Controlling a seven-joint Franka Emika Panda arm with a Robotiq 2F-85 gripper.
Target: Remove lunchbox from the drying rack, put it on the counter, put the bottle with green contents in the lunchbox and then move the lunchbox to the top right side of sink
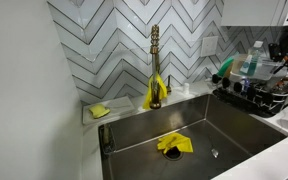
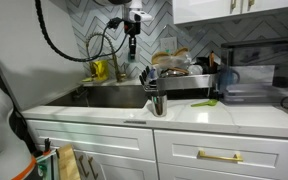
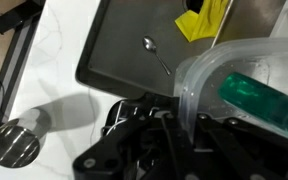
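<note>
In the wrist view my gripper (image 3: 189, 140) is shut on the wall of the clear lunchbox (image 3: 209, 75). A bottle with green contents (image 3: 259, 100) lies inside it. The lunchbox hangs in the air over the edge of the steel sink (image 3: 114, 50), with the white counter (image 3: 54, 90) beside it. In an exterior view the gripper (image 1: 280, 50) holds the lunchbox (image 1: 252, 64) above the black drying rack (image 1: 259, 98), next to the sink (image 1: 184, 125). In an exterior view the gripper (image 2: 132, 42) hangs above the sink (image 2: 109, 95), left of the drying rack (image 2: 189, 82).
A tall gold faucet (image 1: 155, 60) stands behind the sink. A yellow cloth (image 1: 174, 143) and a spoon (image 3: 156, 52) lie in the basin. A yellow sponge (image 1: 100, 111) sits on the back ledge. A metal utensil cup (image 2: 156, 98) stands on the counter (image 2: 224, 112).
</note>
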